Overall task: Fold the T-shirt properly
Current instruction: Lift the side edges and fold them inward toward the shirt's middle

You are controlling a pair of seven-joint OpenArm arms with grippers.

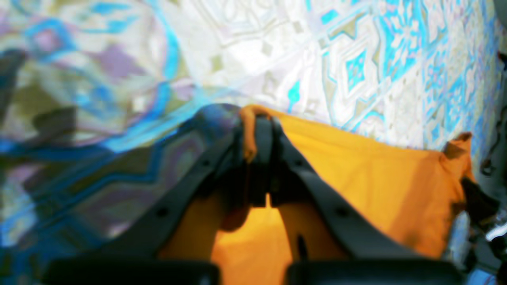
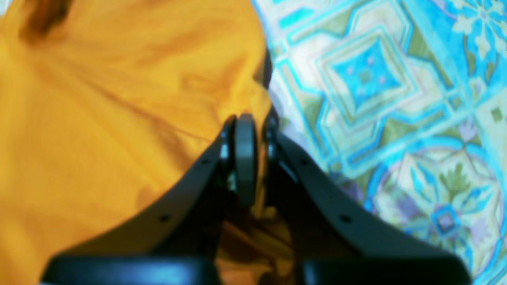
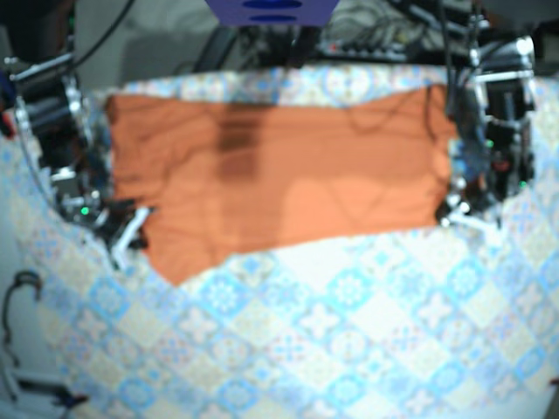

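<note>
The orange T-shirt (image 3: 279, 175) stretches across the far half of the table, its lower edge running between the two arms. In the left wrist view my left gripper (image 1: 259, 130) is shut, with a fold of the shirt's edge (image 1: 376, 178) pinched between its fingers. The base view puts it at the shirt's right lower corner (image 3: 454, 209). My right gripper (image 2: 247, 130) is shut on the shirt's hem (image 2: 99, 118), at the left lower corner (image 3: 131, 225) seen from above. The cloth lies nearly flat between them.
A blue-patterned tablecloth (image 3: 349, 332) covers the table, bare in the near half. Arm bases and cables (image 3: 498, 105) stand at the far right, more hardware (image 3: 44, 113) at the far left. A dark part (image 1: 477, 202) shows beside the shirt's far corner.
</note>
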